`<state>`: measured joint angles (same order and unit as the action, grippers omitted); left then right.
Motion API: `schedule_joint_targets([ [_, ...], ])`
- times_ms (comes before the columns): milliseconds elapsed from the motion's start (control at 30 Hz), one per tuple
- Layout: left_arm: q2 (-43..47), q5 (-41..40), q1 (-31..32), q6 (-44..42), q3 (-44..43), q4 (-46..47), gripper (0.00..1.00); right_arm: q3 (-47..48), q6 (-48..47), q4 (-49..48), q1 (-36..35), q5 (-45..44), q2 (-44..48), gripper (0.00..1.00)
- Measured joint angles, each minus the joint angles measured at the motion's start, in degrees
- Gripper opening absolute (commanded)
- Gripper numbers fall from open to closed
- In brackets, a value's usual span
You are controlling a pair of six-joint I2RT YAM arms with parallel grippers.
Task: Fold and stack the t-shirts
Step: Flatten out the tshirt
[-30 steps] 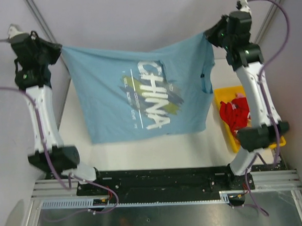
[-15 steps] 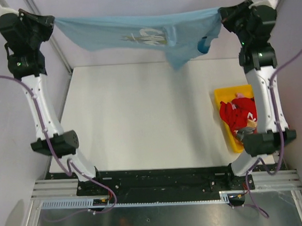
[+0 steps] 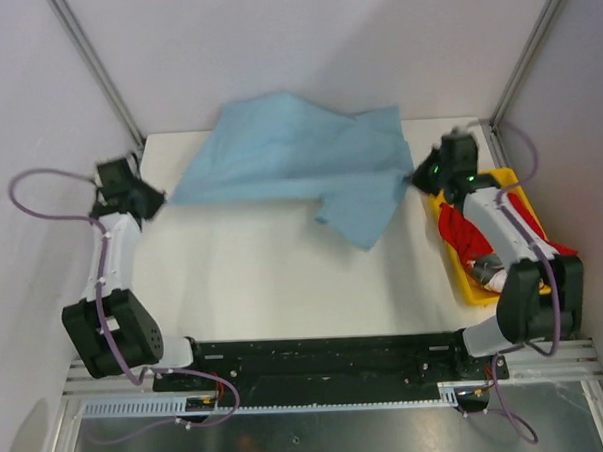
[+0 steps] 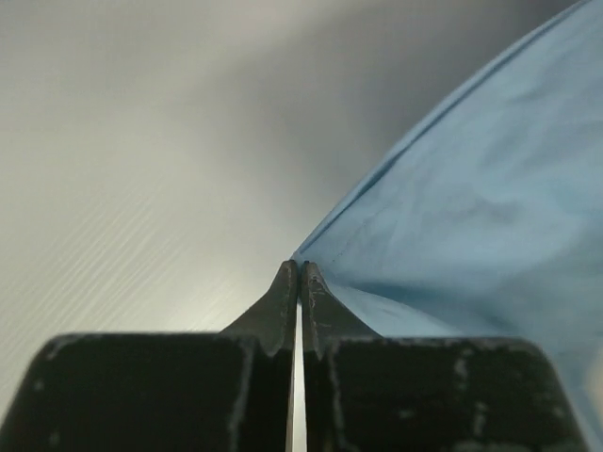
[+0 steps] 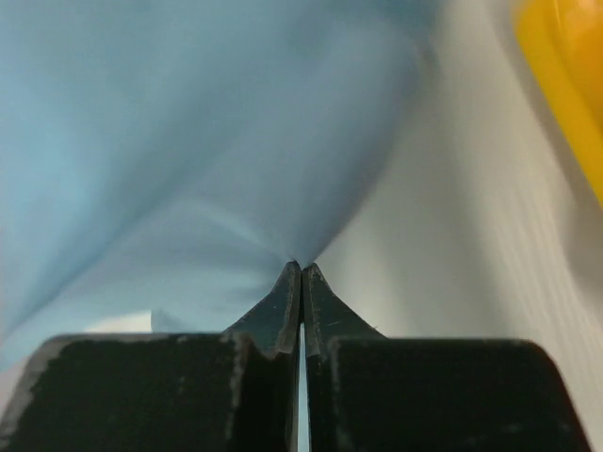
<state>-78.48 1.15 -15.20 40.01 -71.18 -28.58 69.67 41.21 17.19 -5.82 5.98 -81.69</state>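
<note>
A light blue t-shirt (image 3: 293, 156) billows over the far half of the table, stretched between both arms with its plain side up and no lettering showing. My left gripper (image 3: 160, 200) is shut on its left corner (image 4: 311, 256), low near the table's left edge. My right gripper (image 3: 415, 177) is shut on the shirt's right corner (image 5: 300, 247), beside the bin. A flap (image 3: 366, 215) of the shirt hangs down toward the table's middle. A red t-shirt (image 3: 472, 241) lies bunched in the yellow bin (image 3: 462, 279).
The yellow bin stands at the table's right edge, close to my right arm (image 3: 502, 232); its rim (image 5: 565, 85) shows in the right wrist view. The white table (image 3: 284, 277) lies between a grey back wall and metal corner posts (image 3: 94, 65).
Both arms have swung down from high up to low over the table's far half. The blue t-shirt has come down with them and flipped; its lettering no longer shows.
</note>
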Motion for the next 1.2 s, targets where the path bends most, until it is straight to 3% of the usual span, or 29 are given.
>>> schedule_joint_targets([
  [100, -0.31, -3.78, -0.11, -1.22, 13.14, -1.55, 0.00, -10.54, -1.09, 4.04, -1.36, 0.46, -4.55, 0.00],
  [200, -0.31, -7.08, -0.39, -1.66, 20.85, -3.45, 0.00, -17.79, -2.49, 8.04, -2.69, 0.57, -7.34, 0.00],
  [500, 0.70, -12.59, -1.68, -2.05, 23.26, -3.26, 0.00, -20.37, -5.79, 9.97, -3.78, -1.20, -7.65, 0.00],
  [733, 4.37, -13.46, -2.47, -2.58, 26.29, -4.20, 0.00, -23.71, -7.08, 13.22, -4.00, -1.18, -1.53, 0.00],
  [867, 5.60, -13.14, -2.51, -2.51, 28.39, -5.14, 0.00, -24.74, -7.50, 15.74, -2.71, -1.16, 1.31, 0.12],
  [1000, 5.73, -12.70, -2.62, -2.45, 29.38, -5.44, 0.00, -24.79, -7.91, 15.96, -2.05, -1.25, 1.51, 0.45],
  [1067, 5.73, -12.41, -2.75, -2.40, 29.40, -5.42, 0.00, -24.79, -8.02, 16.13, -2.49, -1.97, 1.51, 0.57],
  [1200, 5.75, -11.17, -2.84, -2.21, 29.40, -5.42, 0.00, -24.79, -8.15, 18.23, -6.19, -3.61, 3.56, 0.59],
])
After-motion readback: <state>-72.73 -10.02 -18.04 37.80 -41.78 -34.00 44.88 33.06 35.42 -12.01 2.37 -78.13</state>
